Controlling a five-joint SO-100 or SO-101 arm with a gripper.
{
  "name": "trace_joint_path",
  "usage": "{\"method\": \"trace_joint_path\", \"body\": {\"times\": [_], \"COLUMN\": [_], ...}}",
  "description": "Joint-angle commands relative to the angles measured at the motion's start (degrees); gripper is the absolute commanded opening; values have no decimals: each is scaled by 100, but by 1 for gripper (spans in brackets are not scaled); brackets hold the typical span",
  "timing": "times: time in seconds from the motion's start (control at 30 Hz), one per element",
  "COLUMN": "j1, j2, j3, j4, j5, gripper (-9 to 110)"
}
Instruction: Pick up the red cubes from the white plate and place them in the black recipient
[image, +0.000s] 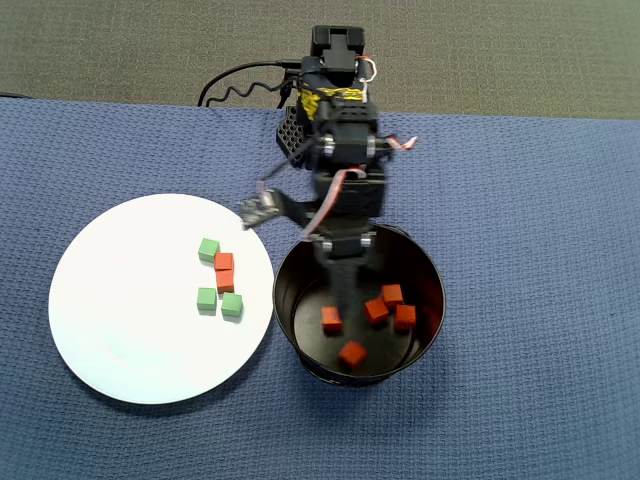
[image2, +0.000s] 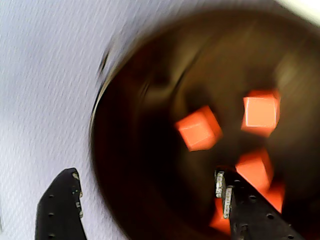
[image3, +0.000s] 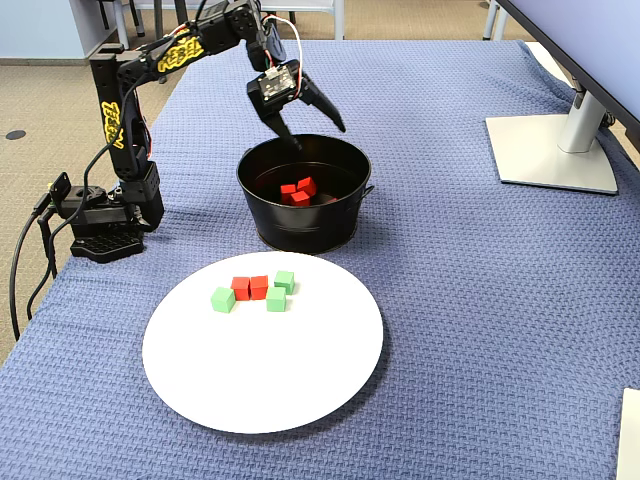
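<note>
Gripper (image3: 318, 137) hung over the black recipient (image3: 300, 225), upper centre of the fixed view, fingers spread wide and holding nothing. The wrist view agreed: one finger (image2: 60, 210) sat at lower left outside the rim, the other at lower right over the interior, with clear space between them.

Red cubes: five counted on the recipient floor in the overhead view, right of centre. One (image: 331, 320) lay towards the left of the floor, one (image: 352, 353) near the bottom of the frame, and three clustered to the right (image: 392, 294). The wrist view was motion-blurred and its cube count was unreliable.

Two red cubes (image: 224, 262) remained on the white plate (image: 120, 350), left half of the overhead frame. They were stacked edge to edge in that view, touching each other. Three green cubes (image: 208, 249) sat close around them: one just above the red pair, two just below. The helper count of six red did not match the seven seen.

Handling judgement: the cubes looked matte, small, rigid and probably very light, so they should not slip in the pads but could be knocked aside easily. Best hold appeared to be across two opposite flat faces, from above. The touching pair leaves only outer faces free, and the green neighbours crowd the approach; a nudge may be needed first.
</note>
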Motion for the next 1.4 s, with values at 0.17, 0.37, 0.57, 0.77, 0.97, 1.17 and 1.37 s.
{"method": "trace_joint_path", "body": {"times": [0.17,0.37,0.57,0.77,0.97,1.17,1.37], "j1": [2487,3340,3806,3823,3823,3691,3410], "j2": [167,281,-9,-536,-993,-1204,-1125], "j3": [431,1301,1644,1169,650,431,606], "j4": [-35,-26,-439,-246,176,0,-26], "j5": [-4676,-7400,-8587,-9053,-9659,-9413,-9220], "gripper": [28,26,26,26,26,22,15]}}
